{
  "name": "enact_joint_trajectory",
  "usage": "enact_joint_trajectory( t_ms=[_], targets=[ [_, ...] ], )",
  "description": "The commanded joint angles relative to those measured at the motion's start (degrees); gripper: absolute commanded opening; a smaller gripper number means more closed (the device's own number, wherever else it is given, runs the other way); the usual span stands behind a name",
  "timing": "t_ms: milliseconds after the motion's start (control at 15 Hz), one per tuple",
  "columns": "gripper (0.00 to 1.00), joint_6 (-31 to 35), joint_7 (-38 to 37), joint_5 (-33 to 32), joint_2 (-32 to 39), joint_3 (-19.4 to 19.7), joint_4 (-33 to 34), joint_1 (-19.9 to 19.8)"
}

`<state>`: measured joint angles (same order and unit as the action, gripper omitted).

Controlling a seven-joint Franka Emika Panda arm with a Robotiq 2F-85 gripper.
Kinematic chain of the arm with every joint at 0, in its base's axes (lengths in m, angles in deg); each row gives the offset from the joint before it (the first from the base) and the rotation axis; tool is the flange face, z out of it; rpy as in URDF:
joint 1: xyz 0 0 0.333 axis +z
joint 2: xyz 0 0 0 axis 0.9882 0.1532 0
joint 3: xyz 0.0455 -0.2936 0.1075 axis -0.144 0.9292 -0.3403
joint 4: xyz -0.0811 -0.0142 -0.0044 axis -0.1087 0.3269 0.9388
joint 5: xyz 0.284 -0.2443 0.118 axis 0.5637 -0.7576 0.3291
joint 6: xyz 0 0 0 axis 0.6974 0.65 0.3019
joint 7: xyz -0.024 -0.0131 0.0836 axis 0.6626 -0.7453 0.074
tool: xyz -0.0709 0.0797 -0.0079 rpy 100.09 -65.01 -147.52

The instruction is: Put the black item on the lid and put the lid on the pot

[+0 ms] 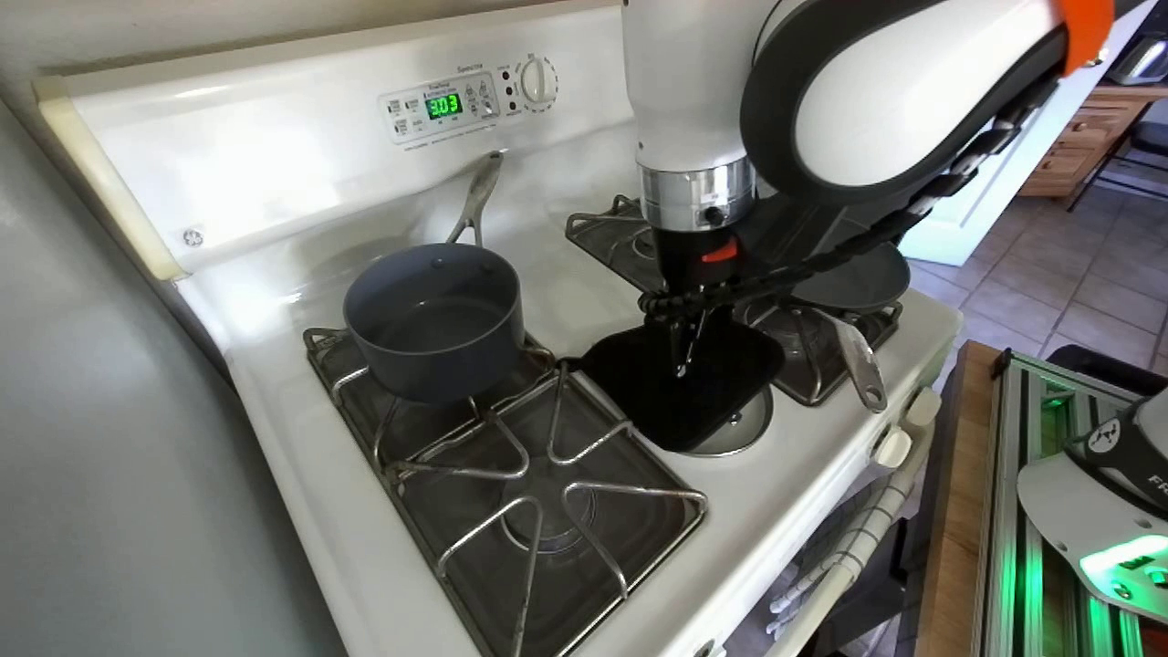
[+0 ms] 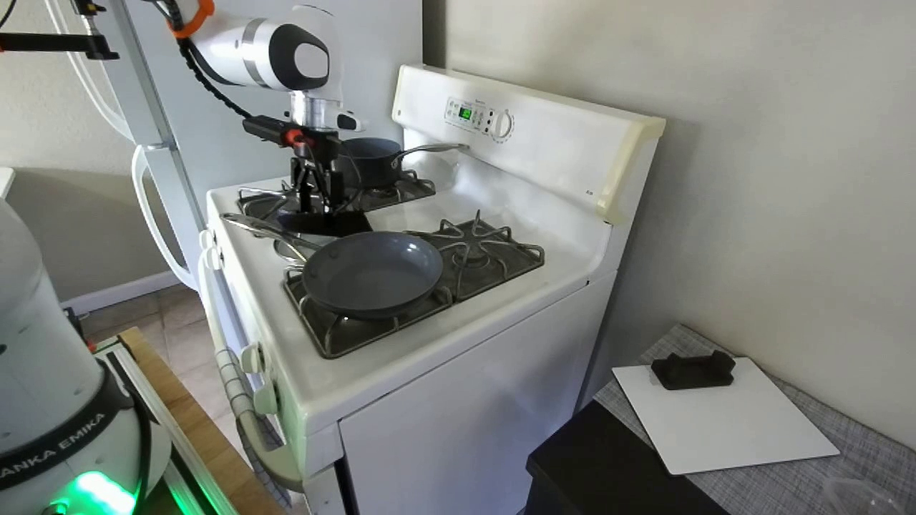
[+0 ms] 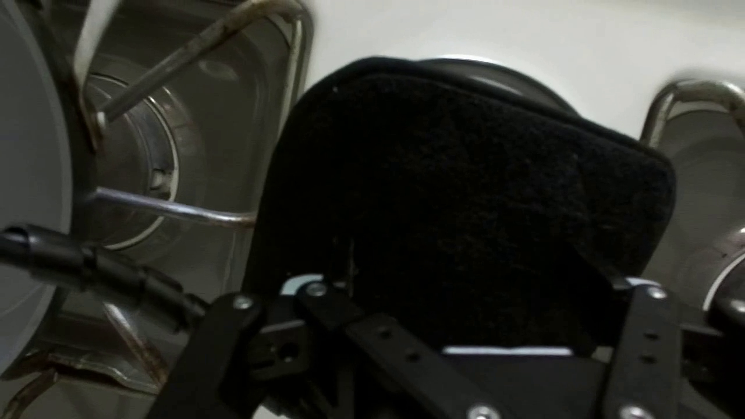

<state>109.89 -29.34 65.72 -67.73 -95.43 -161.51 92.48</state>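
Note:
The black item (image 1: 662, 415), a flat square pad, lies over most of the lid (image 1: 748, 429). In the wrist view the black item (image 3: 465, 169) fills the middle, and the glass lid (image 3: 500, 78) shows only as a rim past its far edge. In an exterior view the black item (image 2: 351, 223) is seen edge-on beside the pan. My gripper (image 3: 477, 273) is open with fingers wide apart, pointing down at the pad; it also shows in both exterior views (image 1: 682, 367) (image 2: 318, 211). I cannot tell whether the fingertips touch it. The pot (image 1: 438, 319) stands upright on the back burner.
A shallow dark pan (image 2: 372, 275) with a silvery handle sits on the other side of the lid from the pot. It edges into the wrist view (image 3: 29, 174). Raised metal grates (image 1: 547, 493) flank the lid. The stove's back panel (image 1: 347, 137) rises behind the pot.

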Motion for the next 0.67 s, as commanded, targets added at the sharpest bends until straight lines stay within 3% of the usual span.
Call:
enact_joint_trajectory(
  t_ms=[0, 133, 267, 600],
  targets=[
    [1.0, 0.59, 1.01, 1.94, 0.38, -0.46, -0.61, -0.3],
    [1.0, 0.52, 0.99, 2.01, 0.82, -0.47, -0.59, -0.26],
    [0.76, 0.64, 0.91, 2.02, 1.27, -0.47, -0.61, -0.24],
    [0.36, 0.58, 0.68, 2.09, 2.59, -0.35, -0.32, -0.25]
  ],
)
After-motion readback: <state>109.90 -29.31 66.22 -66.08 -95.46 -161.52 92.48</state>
